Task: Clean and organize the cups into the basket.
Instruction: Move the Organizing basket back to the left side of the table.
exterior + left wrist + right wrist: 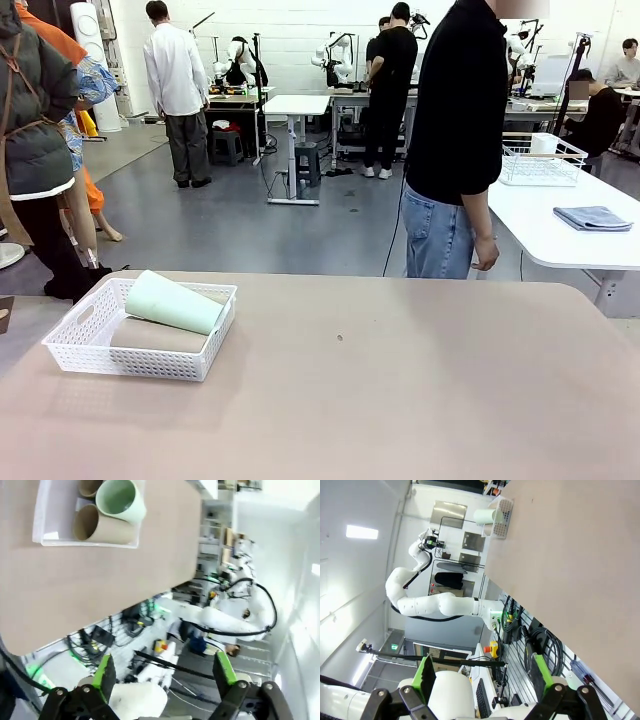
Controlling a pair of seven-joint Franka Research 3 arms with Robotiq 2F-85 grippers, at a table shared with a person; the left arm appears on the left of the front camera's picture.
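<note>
I see three cups, green cup (175,302) atop brown cups (160,336), lying lengthwise to fit the basket (84,343) at the counter's (400,400) left, so left fingers (164,672) and right fingers (481,672) hang wide open, empty.

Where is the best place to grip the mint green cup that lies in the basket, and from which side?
Probably its open rim end: the mint green cup lies tilted atop the beige cups in the basket, rim raised. Come from above, one pincer finger inside the mouth.

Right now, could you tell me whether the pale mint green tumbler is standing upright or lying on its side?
Lying on its side. The pale mint green tumbler rests tilted across the beige-brown tumblers inside the white lattice plastic basket, its open mouth facing sideways in the left wrist view.
</note>
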